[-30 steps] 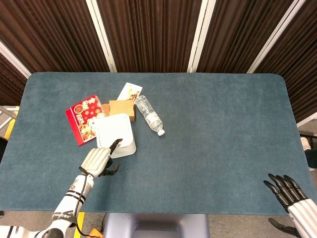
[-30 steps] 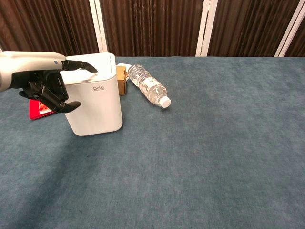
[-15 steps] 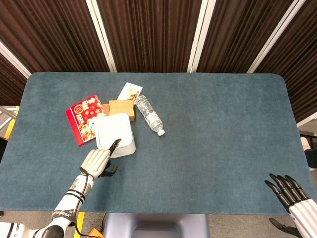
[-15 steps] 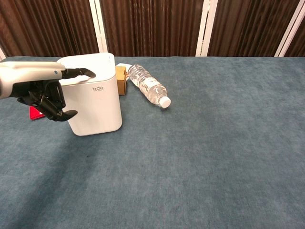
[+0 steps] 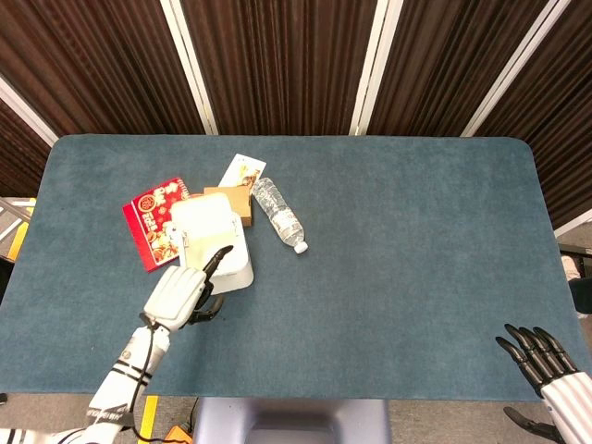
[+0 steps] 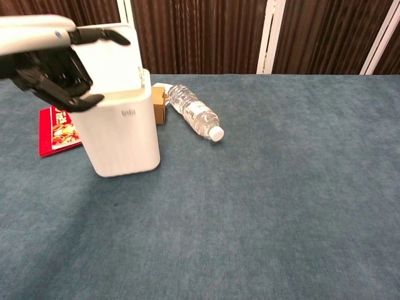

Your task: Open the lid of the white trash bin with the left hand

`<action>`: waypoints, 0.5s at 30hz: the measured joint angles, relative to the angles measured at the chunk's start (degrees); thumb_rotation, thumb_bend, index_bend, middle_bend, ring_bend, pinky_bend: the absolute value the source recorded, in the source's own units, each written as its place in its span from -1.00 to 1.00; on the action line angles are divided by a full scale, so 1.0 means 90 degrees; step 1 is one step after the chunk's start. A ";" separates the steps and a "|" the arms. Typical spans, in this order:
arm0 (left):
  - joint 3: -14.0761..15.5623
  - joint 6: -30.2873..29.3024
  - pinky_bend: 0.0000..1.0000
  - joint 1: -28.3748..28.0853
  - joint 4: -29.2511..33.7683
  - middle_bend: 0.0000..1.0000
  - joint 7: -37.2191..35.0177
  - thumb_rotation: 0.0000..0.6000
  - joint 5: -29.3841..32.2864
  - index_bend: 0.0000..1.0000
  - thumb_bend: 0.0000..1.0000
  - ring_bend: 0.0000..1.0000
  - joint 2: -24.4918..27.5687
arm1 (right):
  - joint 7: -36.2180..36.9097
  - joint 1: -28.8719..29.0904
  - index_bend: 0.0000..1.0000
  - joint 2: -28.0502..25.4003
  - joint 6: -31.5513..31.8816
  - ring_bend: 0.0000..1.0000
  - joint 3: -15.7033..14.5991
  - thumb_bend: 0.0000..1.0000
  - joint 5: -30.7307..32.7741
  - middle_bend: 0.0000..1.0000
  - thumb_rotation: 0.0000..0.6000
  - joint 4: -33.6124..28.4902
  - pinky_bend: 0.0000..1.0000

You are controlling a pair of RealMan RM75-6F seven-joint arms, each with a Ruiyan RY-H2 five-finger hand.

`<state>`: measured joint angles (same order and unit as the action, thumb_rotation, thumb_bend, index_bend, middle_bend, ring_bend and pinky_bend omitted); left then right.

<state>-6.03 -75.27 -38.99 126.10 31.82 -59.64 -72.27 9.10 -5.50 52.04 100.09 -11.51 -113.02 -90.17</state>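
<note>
White trash bin [image 6: 122, 134] lid [image 6: 107, 59] stands tilted up, my left hand [image 6: 53, 59] above it, one finger out, others curled, holding nothing.

The left hand [image 6: 53, 59] is cut off by the chest view's left edge. The right hand [image 5: 541, 356] is clipped at the head view's lower corner. The brown box [image 6: 159, 104] is mostly hidden behind the bin [image 6: 122, 134]; the bin's interior can partly be seen.

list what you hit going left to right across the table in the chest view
red packet → white trash bin with its lid raised → small brown box → water bottle, lying on its side
</note>
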 measured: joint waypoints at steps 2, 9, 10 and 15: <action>0.0210 -0.0144 0.99 0.0188 0.0016 0.58 -0.0052 1.00 -0.0601 -1.00 -0.09 0.62 0.0119 | -0.0005 -0.0012 -1.00 -0.0001 0.0016 -1.00 -0.0001 -0.52 -0.0002 -1.00 1.00 -0.0002 -1.00; 0.1620 -0.1043 -0.62 0.1462 -0.0483 -0.89 -0.0941 1.00 -0.3077 -1.00 -0.14 -0.91 0.0772 | -0.0099 -0.0043 -1.00 0.0044 0.0015 -1.00 0.0010 -0.52 0.0011 -1.00 1.00 -0.0030 -1.00; 0.1782 -0.1252 -0.76 0.1680 -0.0676 -0.98 -0.1155 1.00 -0.3352 -1.00 -0.15 -0.99 0.0825 | -0.0138 -0.0043 -1.00 0.0054 -0.0007 -1.00 0.0011 -0.52 0.0014 -1.00 1.00 -0.0044 -1.00; 0.2341 -0.2327 -0.93 0.2844 -0.2233 -1.00 -0.2328 1.00 -0.4047 -1.00 -0.18 -1.00 0.0844 | -0.0440 -0.0047 -1.00 0.0127 -0.0156 -1.00 0.0001 -0.52 -0.0013 -1.00 1.00 -0.0129 -1.00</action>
<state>15.04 -96.22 -13.40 106.00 10.87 -96.06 -64.67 5.14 -5.92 53.18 98.68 -11.50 -113.14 -91.33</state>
